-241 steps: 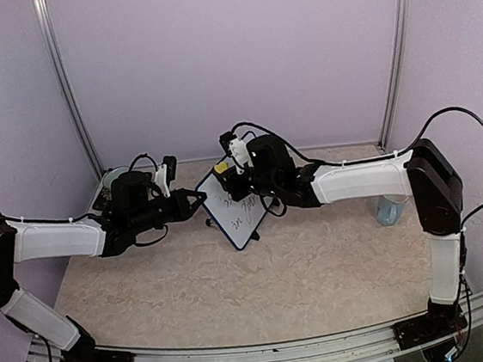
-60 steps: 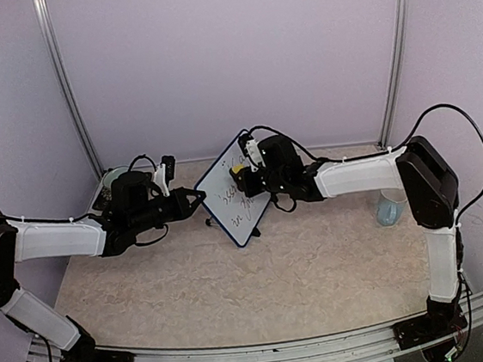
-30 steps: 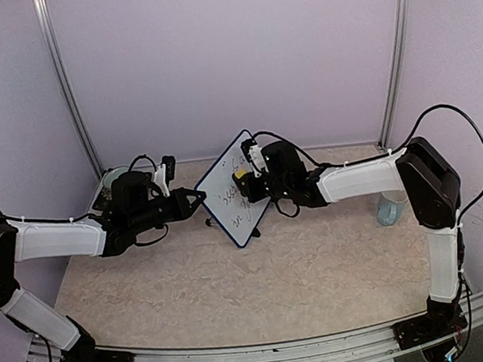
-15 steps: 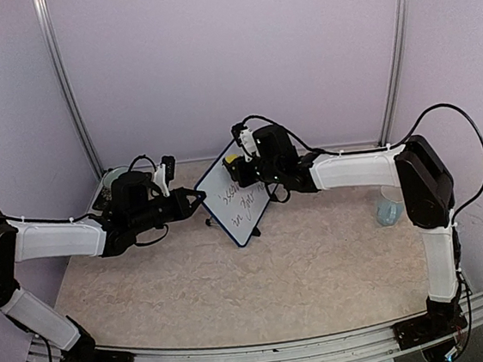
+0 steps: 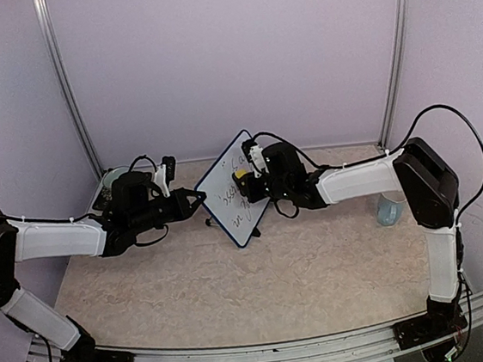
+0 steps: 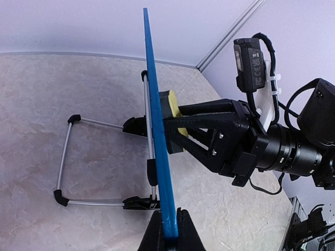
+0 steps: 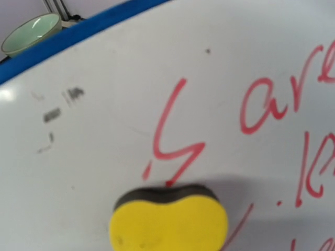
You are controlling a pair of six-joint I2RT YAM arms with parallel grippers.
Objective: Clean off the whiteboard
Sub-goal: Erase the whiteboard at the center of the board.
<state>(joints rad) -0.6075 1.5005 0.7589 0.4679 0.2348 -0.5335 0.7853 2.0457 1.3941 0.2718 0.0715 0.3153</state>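
The whiteboard (image 5: 226, 201), white face in a blue frame, stands tilted on the table with red writing on it (image 7: 172, 141). My left gripper (image 5: 198, 197) is shut on the board's left frame edge; the left wrist view shows the blue edge (image 6: 156, 130) clamped between my jaws (image 6: 171, 230). My right gripper (image 5: 245, 179) is shut on a yellow sponge (image 5: 240, 175) with a dark underside, pressed to the board's upper face. In the right wrist view the sponge (image 7: 168, 222) sits just below a red "S"; my fingers are hidden there.
A green bowl (image 5: 113, 177) stands at the back left, also in the right wrist view (image 7: 31, 30). A clear cup (image 5: 389, 209) stands at the right. The board's wire stand with black feet (image 6: 65, 157) rests behind it. Lilac walls close in the back and sides.
My right gripper carried the sponge up to the board's top edge, then back down to the upper middle of its face. The left arm and the board have held still.
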